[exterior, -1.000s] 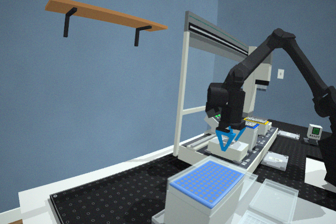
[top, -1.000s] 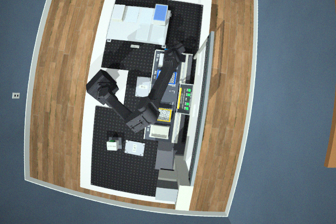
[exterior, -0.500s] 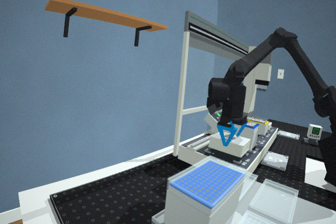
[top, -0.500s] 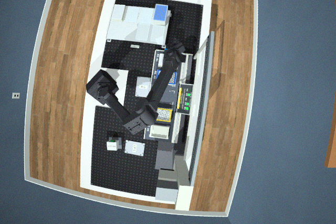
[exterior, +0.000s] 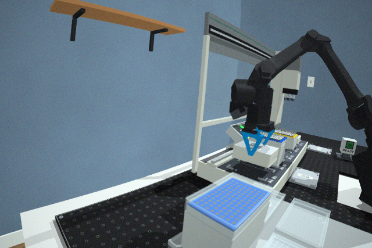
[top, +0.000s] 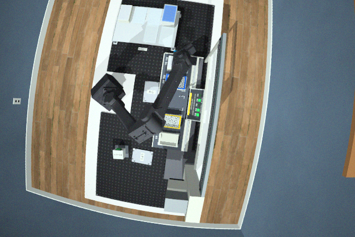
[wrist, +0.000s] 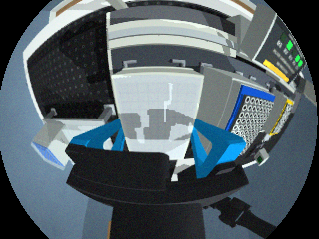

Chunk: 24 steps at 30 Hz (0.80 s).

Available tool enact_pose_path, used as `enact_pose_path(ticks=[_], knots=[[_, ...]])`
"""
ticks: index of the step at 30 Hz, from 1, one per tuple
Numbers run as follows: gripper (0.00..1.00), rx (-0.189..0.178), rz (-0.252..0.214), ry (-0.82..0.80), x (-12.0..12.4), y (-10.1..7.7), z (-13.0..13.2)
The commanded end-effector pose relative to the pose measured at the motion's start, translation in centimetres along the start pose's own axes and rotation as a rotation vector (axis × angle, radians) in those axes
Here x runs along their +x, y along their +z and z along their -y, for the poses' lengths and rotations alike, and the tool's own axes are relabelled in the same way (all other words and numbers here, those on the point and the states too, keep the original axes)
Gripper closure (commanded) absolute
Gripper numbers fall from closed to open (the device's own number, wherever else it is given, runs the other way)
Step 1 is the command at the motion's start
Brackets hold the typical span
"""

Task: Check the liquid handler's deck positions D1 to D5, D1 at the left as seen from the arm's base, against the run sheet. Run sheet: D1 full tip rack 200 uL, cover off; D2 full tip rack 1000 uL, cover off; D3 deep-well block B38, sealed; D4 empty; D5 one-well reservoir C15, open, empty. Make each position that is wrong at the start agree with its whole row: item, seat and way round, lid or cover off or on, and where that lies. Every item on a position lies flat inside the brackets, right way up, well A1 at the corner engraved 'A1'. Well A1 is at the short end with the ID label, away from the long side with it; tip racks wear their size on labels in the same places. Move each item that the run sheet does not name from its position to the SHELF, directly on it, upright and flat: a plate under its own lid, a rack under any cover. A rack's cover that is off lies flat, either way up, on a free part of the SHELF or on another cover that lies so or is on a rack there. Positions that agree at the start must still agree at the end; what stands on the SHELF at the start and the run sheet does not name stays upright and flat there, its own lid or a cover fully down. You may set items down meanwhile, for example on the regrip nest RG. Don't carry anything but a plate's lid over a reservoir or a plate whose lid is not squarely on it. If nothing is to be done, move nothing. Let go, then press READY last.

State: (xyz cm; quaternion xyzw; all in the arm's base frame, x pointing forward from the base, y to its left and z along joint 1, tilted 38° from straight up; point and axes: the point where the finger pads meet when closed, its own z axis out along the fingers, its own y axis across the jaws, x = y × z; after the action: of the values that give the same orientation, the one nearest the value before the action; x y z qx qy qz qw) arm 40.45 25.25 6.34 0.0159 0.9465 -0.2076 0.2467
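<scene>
My gripper (exterior: 256,146) is shut on a white deep-well block (exterior: 255,154) with a flat, sealed-looking top. It holds the block across its width, slightly above the dark empty deck position (exterior: 249,171) at the end nearest the shelf platform. In the wrist view the blue fingers clasp both sides of the block (wrist: 159,110). A blue-framed tip rack (top: 181,82) stands next to it on the deck. After that come a bare position (top: 175,102), a yellow-framed tip rack (top: 172,121) and a white reservoir (top: 169,139). The arm hides part of the deck in the overhead view.
The shelf platform (top: 145,26) holds a blue tip rack under a clear cover (exterior: 229,206) and clear lids (exterior: 301,221). The regrip nest (top: 152,89) lies beside the deck. The READY button (exterior: 348,146) and a flat grey plate (top: 140,155) sit further along. The handler's gantry (exterior: 240,39) rises behind the deck.
</scene>
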Motion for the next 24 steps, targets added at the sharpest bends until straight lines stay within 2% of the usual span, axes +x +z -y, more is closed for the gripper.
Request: enact_pose_path(ticks=[1,6,9,11,24], knots=[[1.0,-0.054,0.056,0.028,-2.2,-4.1,-1.5],[1.0,-0.055,0.056,0.029,-2.1,-4.9,-1.5],[1.0,-0.048,0.049,0.02,-1.8,-4.6,-1.7],[1.0,-0.056,0.055,0.029,-2.1,-5.5,-1.5],[1.0,-0.058,0.055,0.03,-2.1,-7.5,-1.4]])
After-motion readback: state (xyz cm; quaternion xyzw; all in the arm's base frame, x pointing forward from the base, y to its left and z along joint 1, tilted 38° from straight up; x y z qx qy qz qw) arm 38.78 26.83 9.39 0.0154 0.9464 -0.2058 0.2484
